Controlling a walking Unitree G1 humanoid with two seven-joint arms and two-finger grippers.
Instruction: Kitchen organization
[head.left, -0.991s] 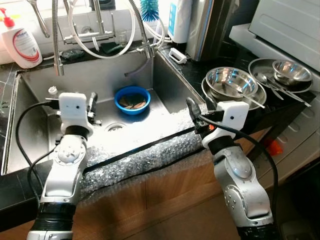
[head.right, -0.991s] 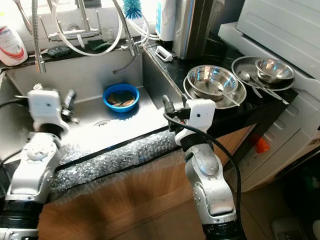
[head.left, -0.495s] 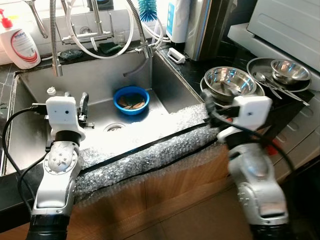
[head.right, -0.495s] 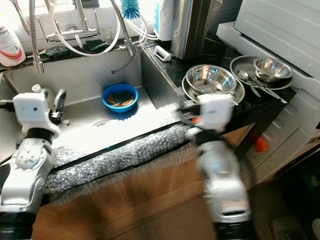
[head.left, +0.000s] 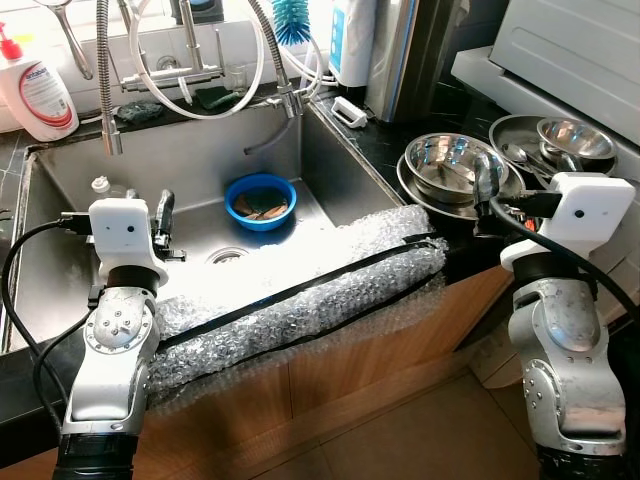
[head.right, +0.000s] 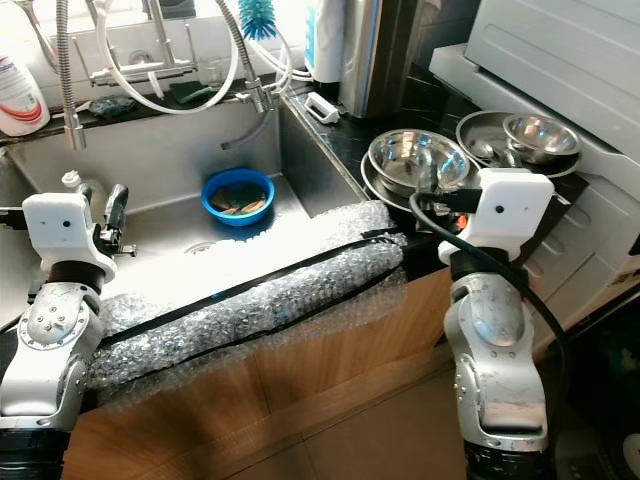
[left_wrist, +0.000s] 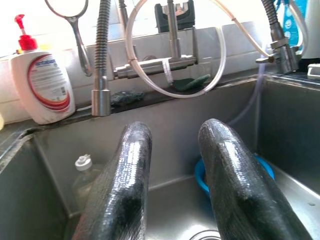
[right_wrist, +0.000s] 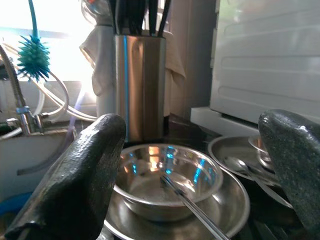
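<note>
Well, the black counter (head.left: 440, 130) holds a steel sink (head.left: 70, 280) with a blue bowl (head.left: 262, 198) near its back wall; bubble wrap (head.left: 300, 295) pads the front edge. Right end effector (right_wrist: 190, 170) gapes wide before a steel bowl (head.left: 455, 162); left end effector (left_wrist: 172, 175), fingers slightly parted, holds nothing.

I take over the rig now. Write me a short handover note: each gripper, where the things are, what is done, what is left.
Left gripper: over the sink, fingers slightly apart, empty.
Right gripper: open wide, empty, at the near steel bowl on the counter right of the sink; a utensil lies in that bowl.
Blue bowl: in the sink, something brown inside.
Second steel bowl: on a plate further right, with spoons beside it.
Done: nothing held yet.
Left: probably grasp the near bowl; blue bowl not yet handled.
</note>
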